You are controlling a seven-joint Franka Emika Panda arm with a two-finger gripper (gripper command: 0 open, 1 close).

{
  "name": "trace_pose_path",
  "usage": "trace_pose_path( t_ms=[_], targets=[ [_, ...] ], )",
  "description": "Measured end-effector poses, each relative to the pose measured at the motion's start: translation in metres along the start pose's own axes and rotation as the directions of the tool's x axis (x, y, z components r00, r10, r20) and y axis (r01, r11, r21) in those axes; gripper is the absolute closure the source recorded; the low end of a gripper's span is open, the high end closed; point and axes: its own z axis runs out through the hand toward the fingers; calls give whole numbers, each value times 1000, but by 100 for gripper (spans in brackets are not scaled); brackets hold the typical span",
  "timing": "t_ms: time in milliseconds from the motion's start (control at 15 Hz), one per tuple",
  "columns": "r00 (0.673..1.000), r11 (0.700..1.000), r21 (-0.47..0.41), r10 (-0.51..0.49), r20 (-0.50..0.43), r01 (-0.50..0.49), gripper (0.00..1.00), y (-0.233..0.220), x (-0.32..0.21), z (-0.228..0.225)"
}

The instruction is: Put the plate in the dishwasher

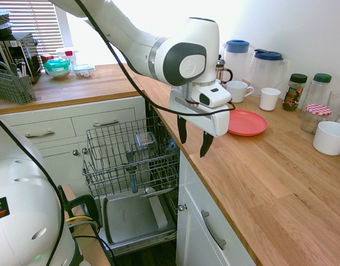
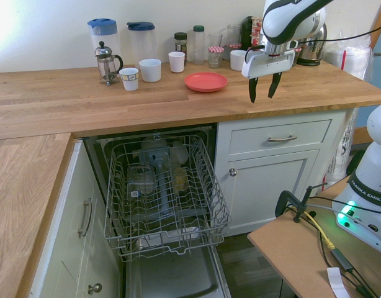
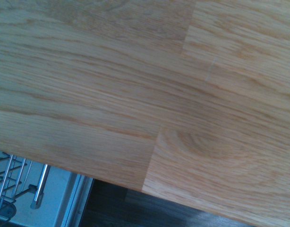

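Note:
The coral-red plate (image 1: 247,122) (image 2: 205,81) lies flat on the wooden counter, in front of the white mugs. My gripper (image 1: 193,137) (image 2: 262,90) hangs open and empty above the counter near its front edge, a short way from the plate. The dishwasher (image 1: 131,160) (image 2: 162,192) stands open under the counter, its grey wire rack pulled out over the lowered door and holding some items. In the wrist view bare counter wood and a corner of the rack (image 3: 12,179) show.
White mugs (image 2: 149,69), a French press (image 2: 107,62), two jugs (image 2: 139,41) and jars (image 1: 294,91) line the back of the counter. A white bowl (image 1: 330,137) sits near the jars. White drawers with metal handles (image 2: 280,139) flank the dishwasher.

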Motion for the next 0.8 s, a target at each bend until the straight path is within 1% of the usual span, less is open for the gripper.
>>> trace_pose_path(
  t_ms=[333, 467, 667, 800],
  targets=[
    [999, 999, 25, 29, -18, -28, 0, -3, 4, -5],
    [998, 997, 60, 59, -19, -58, 0, -8, 13, -17],
    [992, 984, 127, 127, 0, -126, 0, -19, 44, -38],
    [988, 975, 159, 151, 22, -153, 0, -33, 71, -50]
  ],
)
